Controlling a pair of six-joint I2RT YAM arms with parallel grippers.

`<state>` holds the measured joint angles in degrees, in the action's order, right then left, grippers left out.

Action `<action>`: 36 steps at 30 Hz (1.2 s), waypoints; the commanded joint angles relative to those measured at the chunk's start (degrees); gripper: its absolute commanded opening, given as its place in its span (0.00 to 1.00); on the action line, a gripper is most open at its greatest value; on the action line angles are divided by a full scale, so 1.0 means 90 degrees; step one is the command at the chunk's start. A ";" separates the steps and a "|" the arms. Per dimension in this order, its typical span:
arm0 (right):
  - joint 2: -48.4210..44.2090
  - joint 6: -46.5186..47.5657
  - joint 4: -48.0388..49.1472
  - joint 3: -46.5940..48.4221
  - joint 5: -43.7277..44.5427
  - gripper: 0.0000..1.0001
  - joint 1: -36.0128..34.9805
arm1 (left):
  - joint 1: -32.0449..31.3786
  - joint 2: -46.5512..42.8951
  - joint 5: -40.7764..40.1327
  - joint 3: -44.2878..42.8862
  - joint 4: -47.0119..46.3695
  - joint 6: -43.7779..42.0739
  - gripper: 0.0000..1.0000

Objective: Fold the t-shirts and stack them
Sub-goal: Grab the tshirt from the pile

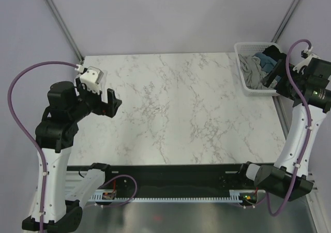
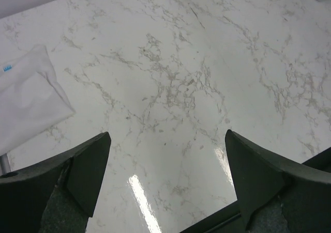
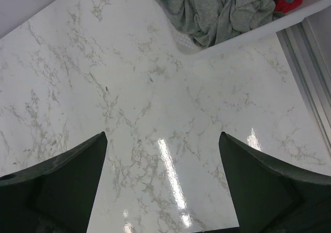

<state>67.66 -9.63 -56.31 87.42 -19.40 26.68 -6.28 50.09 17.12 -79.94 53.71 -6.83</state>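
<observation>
At 9 o'clock of the marble table, above its edge: left gripper, spread as wide as can be, clasping nothing. Between its dark fingers in the left wrist view, only bare marble. Toward 10 o'clock of that view, flat on the tabletop and well apart from the fingers: folded white t-shirt with a small blue tag at its edge.

At 2 o'clock, in the far right corner: white lattice basket. Heaped inside: grey t-shirt, spilling over the basket's rim on the table side; blue t-shirt behind it; black t-shirt farthest back. In the right wrist view, also a bit of red cloth beside the grey.

Just beside the basket at 3 o'clock: right gripper, likewise gaping fully and gripping nothing, off the cloth. Under its fingers, only bare marble, the grey heap toward 1 o'clock of that view.
</observation>
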 commanded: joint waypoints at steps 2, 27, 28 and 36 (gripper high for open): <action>0.0421 -0.0766 0.0513 -0.0015 -0.0478 0.98 0.0151 | 0.0034 -0.0125 0.0236 0.0386 0.0067 0.0202 1.00; 0.5879 0.0982 0.1530 0.4662 0.1022 0.86 -0.0395 | 0.0024 0.3641 0.1154 -0.0619 -0.0880 -0.0110 0.84; 0.5987 0.0972 0.1589 0.4759 0.1023 0.85 -0.0405 | 0.0024 0.3799 0.1125 -0.0794 -0.0880 -0.0139 0.84; 0.6886 0.0904 0.1628 0.5258 0.0905 0.82 -0.0415 | 0.0024 0.4542 0.0353 -0.1215 -0.0880 -0.0647 0.85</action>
<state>128.46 -1.67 -43.35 131.83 -10.72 22.13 -6.13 89.89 22.33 -87.37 47.77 -9.06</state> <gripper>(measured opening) 0.826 0.842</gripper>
